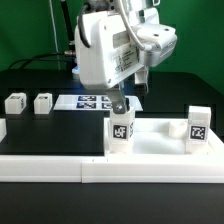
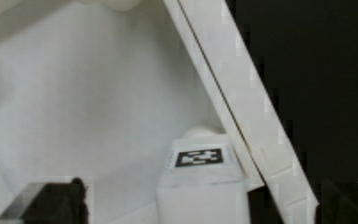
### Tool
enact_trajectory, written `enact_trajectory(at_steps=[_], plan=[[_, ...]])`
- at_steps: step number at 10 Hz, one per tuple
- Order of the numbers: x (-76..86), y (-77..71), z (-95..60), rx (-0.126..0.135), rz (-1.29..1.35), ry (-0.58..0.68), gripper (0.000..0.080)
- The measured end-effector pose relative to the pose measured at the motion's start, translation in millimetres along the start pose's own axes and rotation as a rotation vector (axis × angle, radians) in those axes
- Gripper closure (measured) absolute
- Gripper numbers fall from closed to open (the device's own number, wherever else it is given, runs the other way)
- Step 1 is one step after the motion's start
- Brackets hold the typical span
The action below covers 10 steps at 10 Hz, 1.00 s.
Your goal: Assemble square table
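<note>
A: Tool state?
B: Logged as spread apart, clamped on nothing. Wrist view: dark fingertip well clear of the centre leg. Exterior view: poised just above that leg's top.
A: Whereabouts of the table slab?
B: Flat on the black worktop, toward the exterior view's right, just behind the border wall; contact between them not resolvable. Centre leg upright at the slab's near corner on the exterior view's left; right leg upright at the opposite end. First loose leg and second loose leg well apart from the slab, near the marker board.
A: Reason for that arrangement?
B: Judged: slab parked by the wall for bracing against twist; upright legs probably seated in corner sockets; tool centred overhead for a straight-down grip.
A: Materials, shapes?
B: White plastic throughout, smooth, matte-looking. Blocky legs, each with a printed black-white tag. Raised rim reading as a straight ridge. Worktop dark, plain.
</note>
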State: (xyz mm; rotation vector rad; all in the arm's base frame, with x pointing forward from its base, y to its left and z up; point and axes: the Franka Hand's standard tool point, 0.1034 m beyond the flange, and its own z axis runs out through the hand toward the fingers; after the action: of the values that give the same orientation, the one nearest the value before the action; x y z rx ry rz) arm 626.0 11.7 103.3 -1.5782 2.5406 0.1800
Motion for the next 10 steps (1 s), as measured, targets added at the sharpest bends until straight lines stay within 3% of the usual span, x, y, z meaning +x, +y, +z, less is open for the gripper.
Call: enact_trajectory(at_steps=[4,8,10], plan=[[-9.5,4.3,-11.9,0.014,-0.429,0.004,0.0151],[-5.6,3.7,-10.4,0.014,-0.774,0.018,0.0151],[0.4,14.9,-2.1,0.015,-1.076,0.04,0.0151]])
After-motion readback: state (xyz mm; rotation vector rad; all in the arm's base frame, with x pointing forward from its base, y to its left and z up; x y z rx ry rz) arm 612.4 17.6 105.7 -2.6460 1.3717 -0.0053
